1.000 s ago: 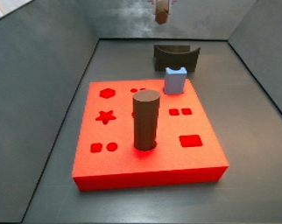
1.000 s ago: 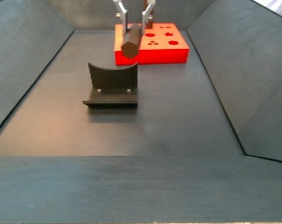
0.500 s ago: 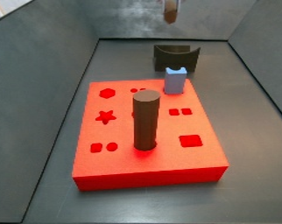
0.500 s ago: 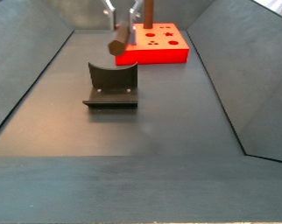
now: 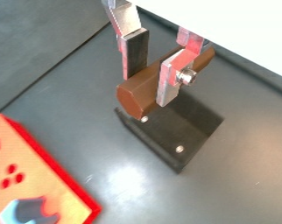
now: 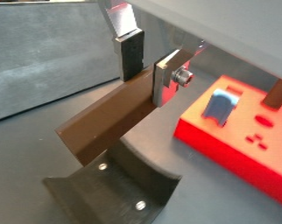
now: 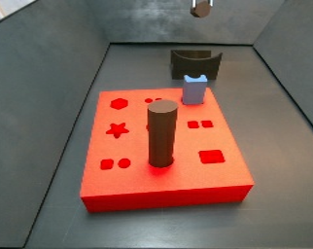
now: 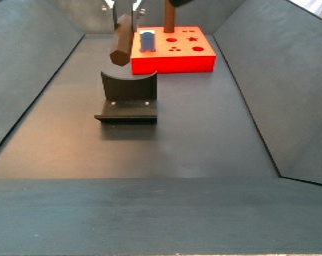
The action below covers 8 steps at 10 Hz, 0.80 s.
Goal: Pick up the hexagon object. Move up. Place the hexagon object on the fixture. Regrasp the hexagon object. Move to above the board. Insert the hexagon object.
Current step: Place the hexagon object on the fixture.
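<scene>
My gripper (image 5: 153,68) is shut on the hexagon object (image 5: 138,93), a slim reddish-brown hexagonal peg, gripped near one end. The peg slants down from the fingers in a wrist view (image 6: 102,128). It hangs above the fixture (image 5: 179,131), a dark block with a curved notch (image 6: 117,187), and is clear of it. In a side view the peg (image 8: 120,44) hangs tilted over the fixture (image 8: 128,96), with my gripper (image 8: 125,10) at the frame's top edge. In a side view only the peg's tip (image 7: 201,8) shows, above the fixture (image 7: 194,63). The red board (image 7: 136,180) lies beside the fixture.
A thick dark-brown cylinder (image 7: 162,132) stands upright in the board. A short pale-blue peg (image 7: 194,89) stands at the board's end nearest the fixture, also seen in a wrist view (image 6: 223,100). Sloped grey walls (image 8: 30,90) enclose the dark floor.
My gripper has carried the hexagon object sideways, away from the board's end and over to the fixture. The peg stays gripped and tilted. Nothing else has moved.
</scene>
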### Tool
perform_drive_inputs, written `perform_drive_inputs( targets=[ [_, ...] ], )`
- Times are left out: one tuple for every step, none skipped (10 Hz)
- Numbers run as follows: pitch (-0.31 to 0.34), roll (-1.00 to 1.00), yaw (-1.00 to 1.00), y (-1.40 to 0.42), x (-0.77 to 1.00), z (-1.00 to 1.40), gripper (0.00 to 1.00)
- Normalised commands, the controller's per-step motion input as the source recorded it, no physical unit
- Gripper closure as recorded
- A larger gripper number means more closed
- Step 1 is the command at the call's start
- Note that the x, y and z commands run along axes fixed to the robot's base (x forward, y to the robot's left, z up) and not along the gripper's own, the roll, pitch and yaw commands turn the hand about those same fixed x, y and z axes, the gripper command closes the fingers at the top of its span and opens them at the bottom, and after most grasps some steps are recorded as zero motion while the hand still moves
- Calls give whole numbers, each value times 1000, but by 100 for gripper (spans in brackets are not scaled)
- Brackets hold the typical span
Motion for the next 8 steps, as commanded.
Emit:
perform_drive_inputs(
  targets=[
    [111, -1000, 7, 39, 15, 11, 100],
    [123, -1000, -12, 37, 25, 4, 100],
    [145, -923, -50, 40, 54, -7, 100],
    [138, -694, -75, 44, 67, -8, 100],
    [121, -519, -92, 44, 69, -9, 100],
    [105, -401, -100, 44, 65, -10, 100],
    [69, -241, -104, 24, 51, 1, 100],
    [180, -1000, -45, 131, 116, -1000, 100]
  ],
)
